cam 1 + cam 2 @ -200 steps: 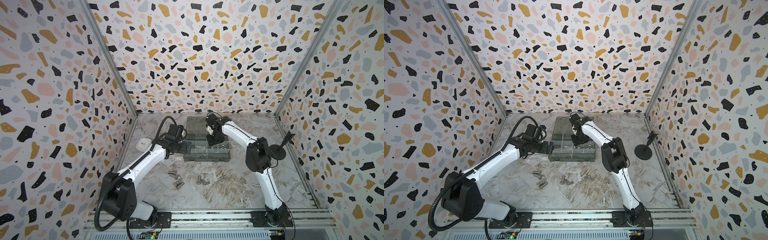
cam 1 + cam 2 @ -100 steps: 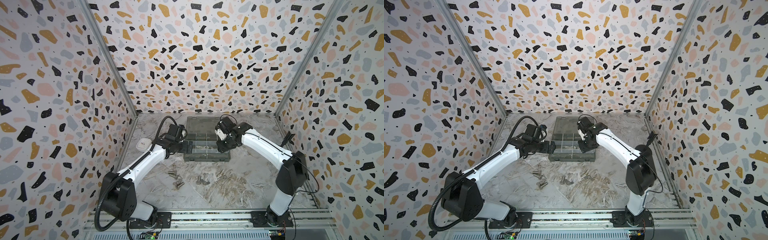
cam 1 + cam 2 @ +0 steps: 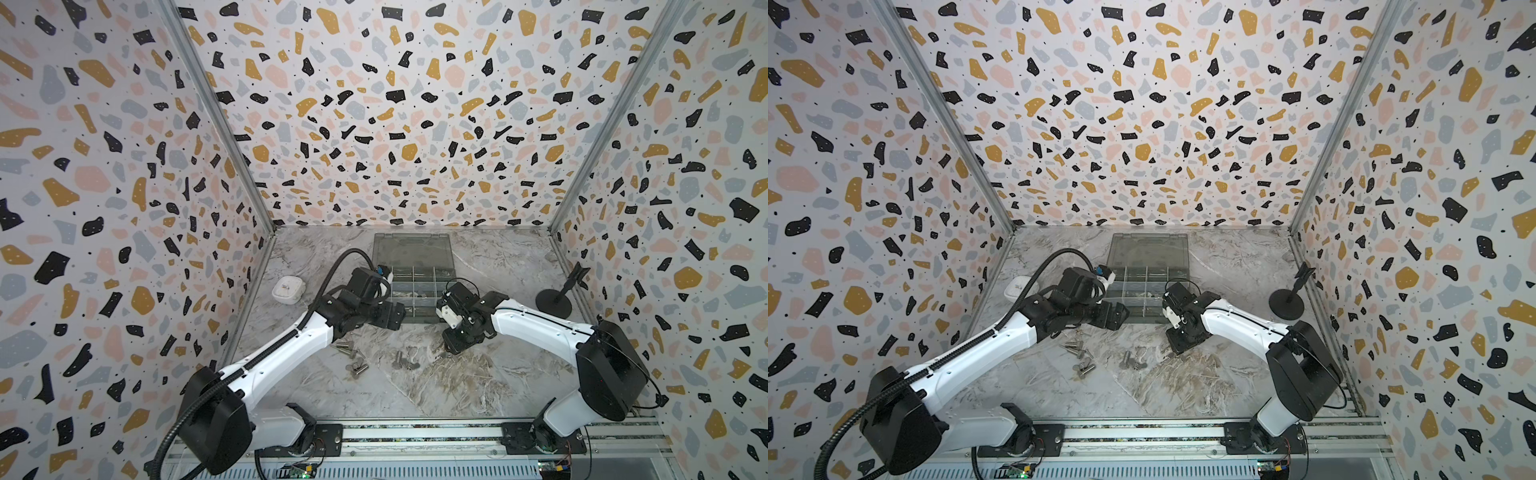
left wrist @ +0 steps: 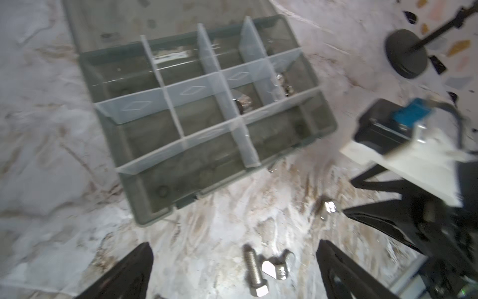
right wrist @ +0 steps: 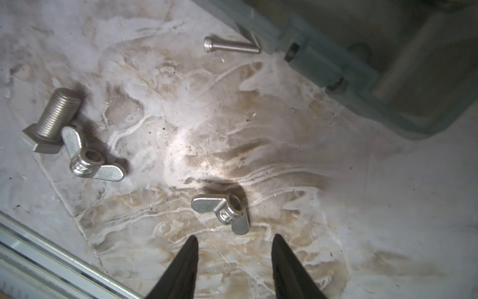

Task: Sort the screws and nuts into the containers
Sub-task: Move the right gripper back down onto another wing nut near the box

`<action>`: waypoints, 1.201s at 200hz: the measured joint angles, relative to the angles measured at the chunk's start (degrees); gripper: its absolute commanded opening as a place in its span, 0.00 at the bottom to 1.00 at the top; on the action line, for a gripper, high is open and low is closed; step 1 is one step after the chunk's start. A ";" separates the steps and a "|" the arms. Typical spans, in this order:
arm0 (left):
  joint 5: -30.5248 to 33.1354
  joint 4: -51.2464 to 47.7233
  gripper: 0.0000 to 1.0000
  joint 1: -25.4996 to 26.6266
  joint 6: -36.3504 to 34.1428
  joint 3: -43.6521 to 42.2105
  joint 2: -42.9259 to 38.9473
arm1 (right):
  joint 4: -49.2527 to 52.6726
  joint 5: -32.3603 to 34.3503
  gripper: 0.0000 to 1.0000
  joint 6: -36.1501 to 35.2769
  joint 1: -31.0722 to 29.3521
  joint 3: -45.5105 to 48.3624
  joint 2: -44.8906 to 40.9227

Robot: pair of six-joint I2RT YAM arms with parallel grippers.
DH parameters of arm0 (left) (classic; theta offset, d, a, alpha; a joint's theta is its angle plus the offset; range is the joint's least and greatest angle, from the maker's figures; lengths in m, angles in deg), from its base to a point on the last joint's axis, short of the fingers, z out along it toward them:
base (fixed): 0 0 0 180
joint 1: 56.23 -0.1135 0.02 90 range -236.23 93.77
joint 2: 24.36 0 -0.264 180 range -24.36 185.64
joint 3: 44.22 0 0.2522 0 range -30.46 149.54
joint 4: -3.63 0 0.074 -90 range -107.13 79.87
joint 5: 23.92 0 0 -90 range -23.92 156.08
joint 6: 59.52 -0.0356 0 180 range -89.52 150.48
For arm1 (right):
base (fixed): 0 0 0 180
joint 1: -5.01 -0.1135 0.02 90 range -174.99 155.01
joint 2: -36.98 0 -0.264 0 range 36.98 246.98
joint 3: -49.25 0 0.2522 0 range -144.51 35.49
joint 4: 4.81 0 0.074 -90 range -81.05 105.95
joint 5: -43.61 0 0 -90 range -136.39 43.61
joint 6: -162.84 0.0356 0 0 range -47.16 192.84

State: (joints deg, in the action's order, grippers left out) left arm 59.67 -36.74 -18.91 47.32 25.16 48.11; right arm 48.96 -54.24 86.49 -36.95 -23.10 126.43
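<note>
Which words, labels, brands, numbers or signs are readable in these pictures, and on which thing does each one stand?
No word, brand or number is readable anywhere.
On the lone wing nut: a stamped mark on its hub, too blurred to read.
On the second wing nut, beside the bolt: a stamped mark, also unreadable.
On the box dividers: raised diamond outlines, no letters.

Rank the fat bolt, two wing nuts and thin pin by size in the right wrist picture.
Fat bolt
Then the wing nut beside it and the lone wing nut: alike, unranked
Thin pin smallest
</note>
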 measured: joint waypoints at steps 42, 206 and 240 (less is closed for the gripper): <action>0.74 0.57 1.00 2.67 1.84 -3.96 -3.08 | -2.38 -0.57 0.48 -1.22 -0.96 2.05 0.00; 3.10 1.33 1.00 2.67 0.85 -4.35 -1.18 | -4.31 -1.62 0.48 -2.49 -2.97 2.89 5.33; 3.80 1.36 1.00 2.67 0.28 -4.35 -1.18 | -4.31 -1.29 0.39 -2.45 -3.19 2.86 5.92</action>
State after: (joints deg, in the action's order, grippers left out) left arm 63.47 -35.38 -16.25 47.61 20.81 46.93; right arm 44.65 -55.53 84.04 -40.14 -20.23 132.35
